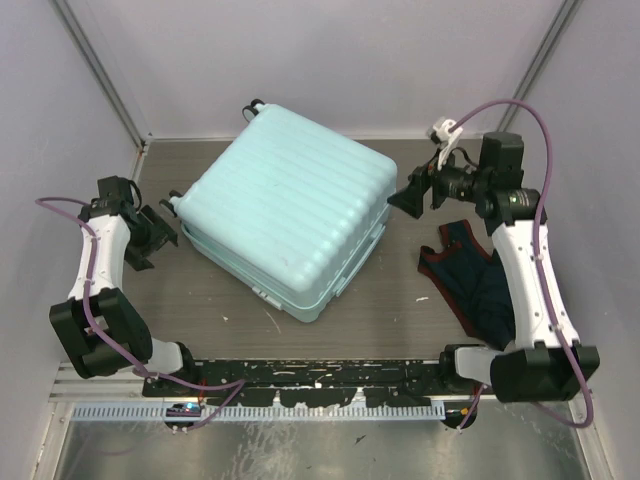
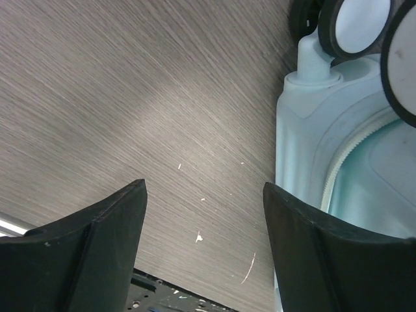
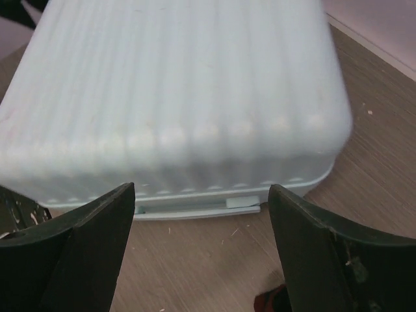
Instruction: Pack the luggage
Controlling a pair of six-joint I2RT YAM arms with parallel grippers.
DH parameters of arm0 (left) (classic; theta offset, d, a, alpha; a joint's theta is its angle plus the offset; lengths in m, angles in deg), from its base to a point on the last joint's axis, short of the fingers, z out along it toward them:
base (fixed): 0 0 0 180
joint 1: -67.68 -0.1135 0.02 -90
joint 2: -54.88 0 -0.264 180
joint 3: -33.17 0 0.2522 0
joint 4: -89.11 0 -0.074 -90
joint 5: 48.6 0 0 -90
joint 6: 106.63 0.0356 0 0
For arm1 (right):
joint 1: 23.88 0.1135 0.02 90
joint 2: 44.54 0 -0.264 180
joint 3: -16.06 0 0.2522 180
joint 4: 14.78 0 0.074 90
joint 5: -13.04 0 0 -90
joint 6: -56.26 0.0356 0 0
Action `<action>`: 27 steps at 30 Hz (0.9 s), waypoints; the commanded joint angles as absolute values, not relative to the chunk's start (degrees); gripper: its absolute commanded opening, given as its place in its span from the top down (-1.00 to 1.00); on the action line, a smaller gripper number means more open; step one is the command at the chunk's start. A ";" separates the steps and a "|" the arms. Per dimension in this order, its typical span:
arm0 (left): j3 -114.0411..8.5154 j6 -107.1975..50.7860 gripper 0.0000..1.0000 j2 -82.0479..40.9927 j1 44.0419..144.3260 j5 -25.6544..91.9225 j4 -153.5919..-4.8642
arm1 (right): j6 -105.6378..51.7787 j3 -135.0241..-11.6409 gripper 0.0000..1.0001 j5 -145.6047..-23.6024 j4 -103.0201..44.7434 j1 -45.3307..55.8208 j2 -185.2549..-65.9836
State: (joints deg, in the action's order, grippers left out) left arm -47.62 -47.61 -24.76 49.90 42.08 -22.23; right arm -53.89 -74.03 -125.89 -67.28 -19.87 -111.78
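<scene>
Top external: luggage (image 1: pixel 285 220) lies flat and shut at the centre of the worktop (image 1: pixel 380 320), turned corner-on, with its wheel end toward 10–11 o'clock. A dark garment (image 1: pixel 470 275) lies at its 4 o'clock, partly under my right arm and not touching the case.

My read is that the shell has to be opened before anything goes in. I'd brace the wheel end with the left arm. With the right I'd go in low at the seam (image 3: pixel 195 211) and lift the upper half, not push on the ribs, because a hard shell will likely slide on this surface.

Left pincer (image 1: pixel 158 238) is at 9 o'clock of the case. Its jaws are spread wide with nothing between them. Left wrist view puts a wheel (image 2: pixel 354 26) just beside it, and I see no contact.

Right pincer (image 1: pixel 405 198) is at 3 o'clock, aimed at the case side. It is also wide open, holding nothing and clear of the shell.
</scene>
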 commanded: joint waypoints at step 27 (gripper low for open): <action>-47.35 -45.02 -0.37 -37.09 44.07 18.92 -35.53 | -27.21 -95.70 -0.46 -125.57 -43.39 -22.58 -163.58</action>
State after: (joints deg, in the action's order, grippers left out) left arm -42.59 -46.03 -34.02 42.95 23.29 -30.91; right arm -25.23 -98.14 -120.23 -47.20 -25.77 -166.01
